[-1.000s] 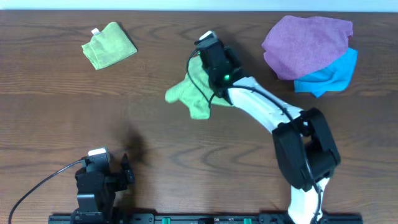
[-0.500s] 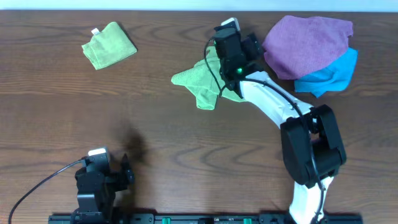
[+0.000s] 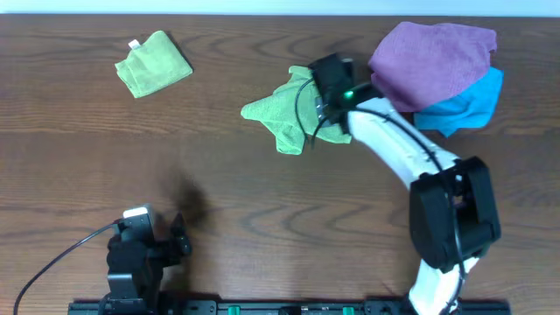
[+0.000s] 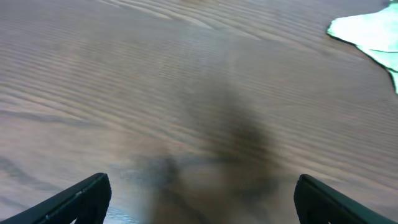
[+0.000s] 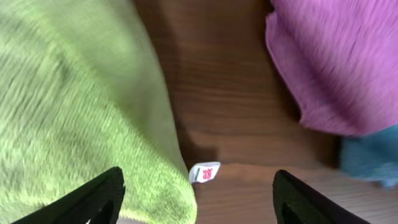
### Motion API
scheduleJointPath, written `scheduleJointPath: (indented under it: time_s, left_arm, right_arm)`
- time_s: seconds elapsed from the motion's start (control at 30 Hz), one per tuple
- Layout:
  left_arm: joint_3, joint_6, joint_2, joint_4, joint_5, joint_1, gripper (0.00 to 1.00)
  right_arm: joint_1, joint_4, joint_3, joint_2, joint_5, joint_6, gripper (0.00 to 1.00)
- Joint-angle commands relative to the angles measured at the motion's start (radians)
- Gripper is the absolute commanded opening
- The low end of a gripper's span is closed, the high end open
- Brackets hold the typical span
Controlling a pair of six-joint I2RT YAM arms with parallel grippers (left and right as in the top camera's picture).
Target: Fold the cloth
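Note:
The cloth (image 3: 284, 115) lies crumpled in a lime-green heap at the middle of the table, its right part hidden under my right arm. In the right wrist view the cloth (image 5: 81, 106) fills the left side, and its white tag (image 5: 204, 172) sticks out at its edge. My right gripper (image 3: 332, 70) hangs open over the cloth's right edge; in its own view the right gripper (image 5: 198, 190) has one finger above the cloth and the other above bare wood, holding nothing. My left gripper (image 3: 179, 241) rests open near the front left; the left gripper (image 4: 202, 193) sees bare table.
A small folded lime-green square (image 3: 153, 63) lies at the back left. A purple cloth (image 3: 433, 57) sits on a blue cloth (image 3: 472, 103) at the back right, close to my right gripper. The purple cloth (image 5: 336, 62) fills the right wrist view's upper right.
My right gripper dragged the cloth to the right, opened and let it go, then moved a little further right toward the purple cloth. The left arm has not moved.

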Motion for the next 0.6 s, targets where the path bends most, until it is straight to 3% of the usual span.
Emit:
scheduleJointPath:
  time_s: [0.0, 0.33, 0.57]
  left_arm:
    - [-0.003, -0.013, -0.006, 0.004, 0.039, -0.004, 0.95]
    - [-0.002, -0.014, -0.006, 0.005, 0.040, -0.004, 0.95]
    - [-0.003, -0.032, -0.006, 0.005, 0.054, -0.004, 0.95]
  right_arm:
    - [-0.059, 0.014, 0.010, -0.021, -0.150, 0.131, 0.75]
    - [-0.146, 0.015, 0.010, 0.055, -0.357, 0.112, 0.70]
    - [-0.138, 0.019, 0.010, 0.055, -0.425, -0.074, 0.75]
